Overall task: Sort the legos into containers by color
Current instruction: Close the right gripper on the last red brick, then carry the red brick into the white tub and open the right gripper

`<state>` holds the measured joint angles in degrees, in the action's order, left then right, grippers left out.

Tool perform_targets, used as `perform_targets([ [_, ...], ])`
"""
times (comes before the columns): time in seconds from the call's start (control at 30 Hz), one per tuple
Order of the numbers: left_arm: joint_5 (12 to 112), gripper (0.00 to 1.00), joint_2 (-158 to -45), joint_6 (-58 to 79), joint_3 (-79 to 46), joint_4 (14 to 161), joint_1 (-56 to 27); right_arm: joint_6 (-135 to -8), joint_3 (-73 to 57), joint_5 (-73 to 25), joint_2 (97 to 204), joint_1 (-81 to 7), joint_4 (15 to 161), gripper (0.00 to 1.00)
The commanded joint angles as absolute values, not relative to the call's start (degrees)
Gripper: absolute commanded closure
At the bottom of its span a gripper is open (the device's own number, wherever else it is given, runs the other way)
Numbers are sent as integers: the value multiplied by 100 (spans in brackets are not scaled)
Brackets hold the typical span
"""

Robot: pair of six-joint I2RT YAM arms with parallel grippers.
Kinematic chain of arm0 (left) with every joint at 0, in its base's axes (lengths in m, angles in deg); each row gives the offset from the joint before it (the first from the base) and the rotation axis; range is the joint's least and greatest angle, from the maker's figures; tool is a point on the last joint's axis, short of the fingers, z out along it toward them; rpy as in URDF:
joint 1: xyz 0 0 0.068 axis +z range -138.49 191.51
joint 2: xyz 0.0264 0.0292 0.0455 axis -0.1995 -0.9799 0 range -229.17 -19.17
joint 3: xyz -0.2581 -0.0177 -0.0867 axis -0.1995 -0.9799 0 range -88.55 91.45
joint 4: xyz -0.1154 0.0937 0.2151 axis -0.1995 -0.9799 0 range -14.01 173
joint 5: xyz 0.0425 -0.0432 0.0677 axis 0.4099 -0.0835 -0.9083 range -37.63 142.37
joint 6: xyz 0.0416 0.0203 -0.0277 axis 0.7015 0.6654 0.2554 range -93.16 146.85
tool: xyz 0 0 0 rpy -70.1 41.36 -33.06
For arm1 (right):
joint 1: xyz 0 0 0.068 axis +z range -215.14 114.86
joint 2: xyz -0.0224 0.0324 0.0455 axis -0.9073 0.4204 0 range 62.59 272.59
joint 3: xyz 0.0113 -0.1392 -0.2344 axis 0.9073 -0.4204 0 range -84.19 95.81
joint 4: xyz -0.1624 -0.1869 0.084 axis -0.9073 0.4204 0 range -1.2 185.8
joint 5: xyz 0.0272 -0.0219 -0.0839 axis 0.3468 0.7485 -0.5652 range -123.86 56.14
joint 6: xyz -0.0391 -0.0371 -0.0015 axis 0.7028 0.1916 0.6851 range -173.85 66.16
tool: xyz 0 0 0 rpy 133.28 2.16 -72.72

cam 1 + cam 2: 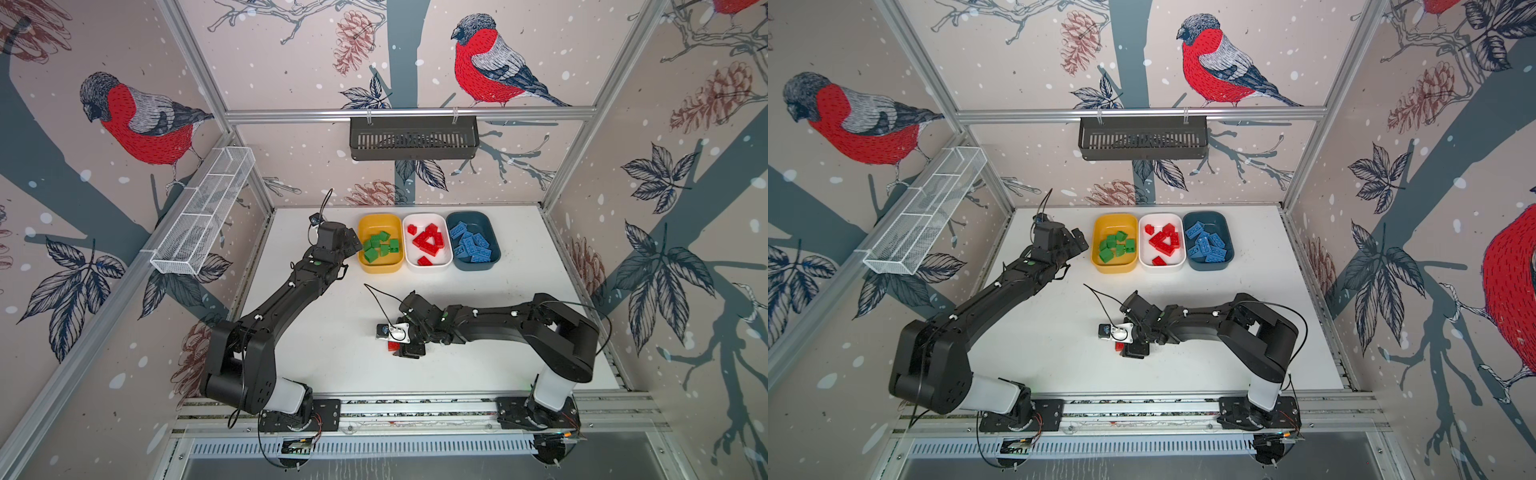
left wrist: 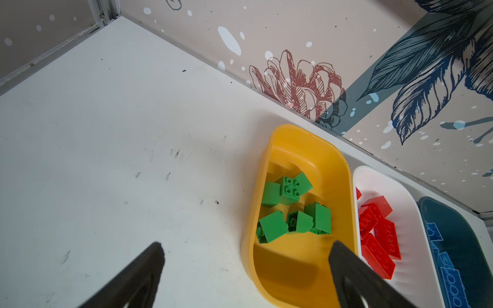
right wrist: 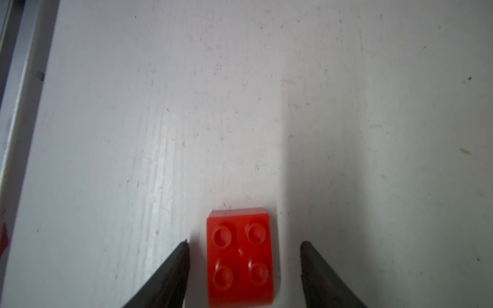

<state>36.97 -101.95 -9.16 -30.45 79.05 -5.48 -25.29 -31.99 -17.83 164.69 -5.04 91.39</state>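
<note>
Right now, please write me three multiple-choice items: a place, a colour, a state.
1. Where is the loose red brick? A black basket; B table, between the right arm's jaws; C wire rack.
2. What colour are the bricks in the yellow tub? A red; B blue; C green.
3. The right arm's jaws are: A open, clear of the brick; B shut on it; C out of view.
Key: 1 B, the right wrist view shows it there; 2 C, green bricks lie inside; 3 A, a gap shows each side.
</note>
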Motion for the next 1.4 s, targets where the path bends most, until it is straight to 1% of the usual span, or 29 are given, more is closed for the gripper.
perform_targets([
  [0.0, 3578, 3, -10161, -985, -3054, 8001, -523, -2528, -3077, -1724, 16615, -490, 9363, 46],
  [0.1, 3583, 3, -10183, -990, -3046, 7992, -511, -2529, -3084, -1774, 16644, -492, 9407, 62],
  [0.17, 3595, 3, -10204, -1005, -3029, 8001, -514, -2521, -3116, -1855, 16614, -488, 9408, 69],
  [0.33, 3654, 3, -10274, -1037, -3002, 8009, -515, -2538, -3180, -1927, 16456, -516, 9349, 75],
  [0.47, 3646, 3, -10276, -1033, -2976, 7993, -511, -2613, -3293, -2010, 16108, -694, 9136, 78],
  [0.6, 3595, 3, -10245, -1016, -2975, 7966, -485, -2776, -3364, -2122, 15716, -1082, 8910, 80],
  [0.7, 3580, 3, -10224, -1017, -2993, 7935, -460, -3041, -3330, -2124, 15483, -1555, 8755, 84],
  [0.87, 3549, 3, -10150, -1032, -3069, 7902, -410, -3503, -3202, -2129, 15221, -2345, 8433, 84],
  [0.97, 3540, 3, -10092, -1044, -3107, 7901, -374, -3938, -3049, -2080, 15238, -2830, 8220, 83],
  [1.13, 3547, 3, -9953, -1099, -3267, 7903, -278, -4709, -2548, -2358, 15594, -3387, 8067, 81],
  [1.23, 3543, 3, -9852, -1122, -3376, 7901, -222, -5269, -2047, -2535, 16049, -3633, 8159, 79],
  [1.37, 3557, 3, -9710, -1145, -3539, 7896, -146, -5513, -1273, -2767, 16857, -3772, 8373, 78],
])
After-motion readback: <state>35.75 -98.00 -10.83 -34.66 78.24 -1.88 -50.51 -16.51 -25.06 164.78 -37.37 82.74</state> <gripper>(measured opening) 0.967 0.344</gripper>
